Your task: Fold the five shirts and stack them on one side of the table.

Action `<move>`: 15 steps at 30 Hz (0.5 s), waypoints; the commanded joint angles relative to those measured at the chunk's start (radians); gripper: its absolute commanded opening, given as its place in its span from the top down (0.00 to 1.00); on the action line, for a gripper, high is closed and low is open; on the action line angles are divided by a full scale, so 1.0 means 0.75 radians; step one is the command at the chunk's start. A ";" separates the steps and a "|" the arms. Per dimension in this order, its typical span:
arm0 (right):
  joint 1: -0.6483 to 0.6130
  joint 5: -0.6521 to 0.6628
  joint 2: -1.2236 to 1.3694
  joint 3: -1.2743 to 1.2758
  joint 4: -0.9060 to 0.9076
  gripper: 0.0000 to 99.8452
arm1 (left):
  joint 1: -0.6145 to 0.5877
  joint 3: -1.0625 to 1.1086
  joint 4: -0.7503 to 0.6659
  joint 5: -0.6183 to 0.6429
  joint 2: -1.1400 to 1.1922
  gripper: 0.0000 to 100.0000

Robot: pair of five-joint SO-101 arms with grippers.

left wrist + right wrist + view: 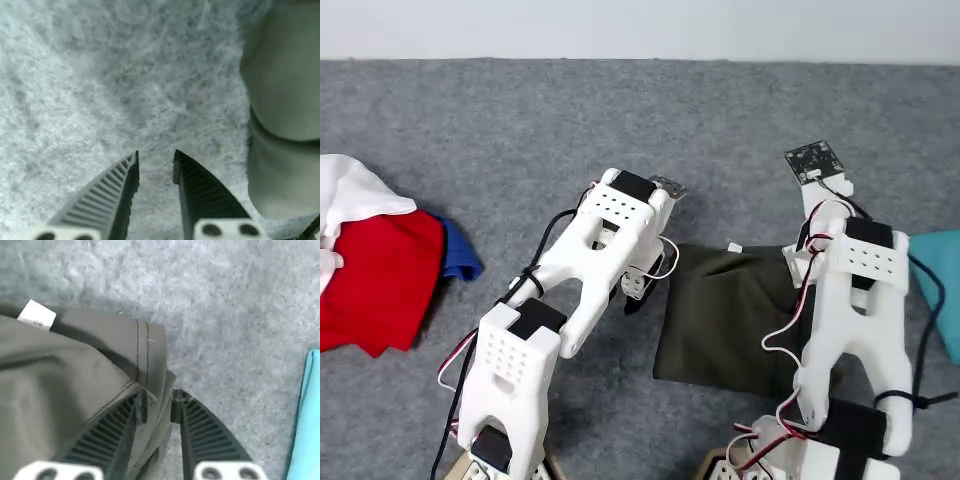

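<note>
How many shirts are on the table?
5: a white shirt at the far left, a red shirt next to it, a blue shirt peeking from behind the red, a dark olive shirt between the arms, a teal shirt at the right edge. More could hide underneath.

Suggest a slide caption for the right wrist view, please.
Right claw at the hem of the dark shirt on grey carpet, teal shirt alongside.

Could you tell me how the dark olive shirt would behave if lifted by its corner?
The dark olive shirt would probably droop and unfold, since its folded layers lie loose and creased. Pushed, it likely bunches rather than slides, as the grey felt table surface looks rough.
</note>
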 commanded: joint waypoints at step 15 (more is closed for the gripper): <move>-0.105 0.014 -0.050 -0.029 0.179 0.81 | -0.008 -0.001 0.029 0.010 -0.086 0.89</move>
